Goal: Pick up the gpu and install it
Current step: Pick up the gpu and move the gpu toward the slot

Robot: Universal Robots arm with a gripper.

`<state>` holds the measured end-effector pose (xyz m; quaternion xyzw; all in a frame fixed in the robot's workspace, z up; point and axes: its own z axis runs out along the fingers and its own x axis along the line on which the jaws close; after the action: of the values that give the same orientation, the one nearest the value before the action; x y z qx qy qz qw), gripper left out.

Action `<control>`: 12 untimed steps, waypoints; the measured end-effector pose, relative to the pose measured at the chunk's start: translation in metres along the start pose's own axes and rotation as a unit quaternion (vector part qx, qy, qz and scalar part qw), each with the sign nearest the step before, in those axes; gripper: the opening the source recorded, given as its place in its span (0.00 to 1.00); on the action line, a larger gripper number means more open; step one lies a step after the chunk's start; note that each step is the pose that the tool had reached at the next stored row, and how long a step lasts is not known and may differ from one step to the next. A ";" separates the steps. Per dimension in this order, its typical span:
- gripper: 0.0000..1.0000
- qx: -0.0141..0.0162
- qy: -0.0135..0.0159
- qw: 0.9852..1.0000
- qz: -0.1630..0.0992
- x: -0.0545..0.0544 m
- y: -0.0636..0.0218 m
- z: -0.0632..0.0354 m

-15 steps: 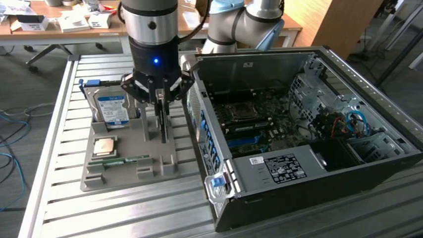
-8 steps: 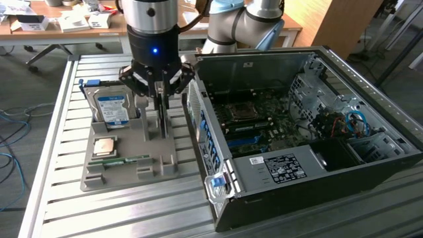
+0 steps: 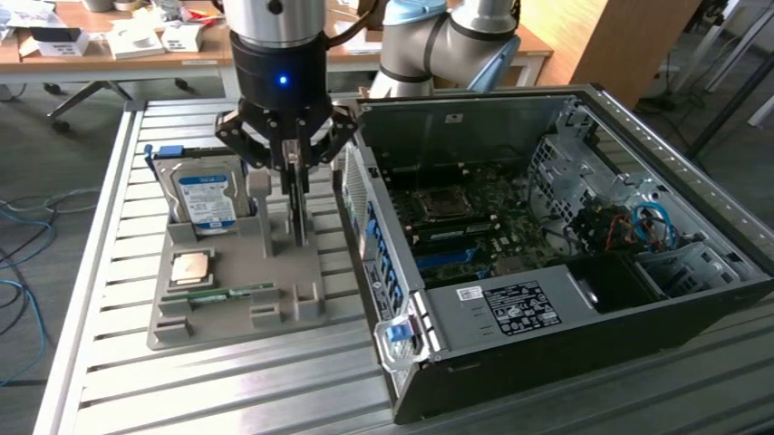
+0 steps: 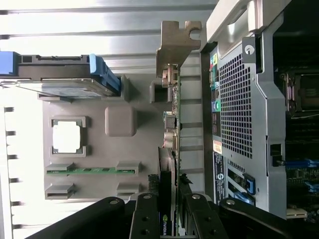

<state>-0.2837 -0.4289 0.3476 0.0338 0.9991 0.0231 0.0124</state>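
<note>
gpu: gripped, not yet installed

exterior view: the gripper hangs over the grey holder tray on the bench. its jaws are drawn in on the top edge of the gpu. the card hangs on edge above its slot, between the hard drive and the open computer case, and is lifted.

wrist view: the gpu is seen edge-on, metal bracket at the far end, with fingers pinching it from both sides.

status: grasp made; card out of the tray, case slot unfilled.
</note>
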 end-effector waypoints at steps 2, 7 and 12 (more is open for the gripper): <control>0.26 0.000 0.000 1.000 0.000 0.000 0.0001 -0.0018; 0.26 0.000 0.000 1.000 0.000 0.000 0.0002 -0.0049; 0.26 0.000 0.000 1.000 0.000 0.000 0.0003 -0.0072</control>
<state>-0.2837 -0.4289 0.3548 0.0338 0.9991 0.0231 0.0124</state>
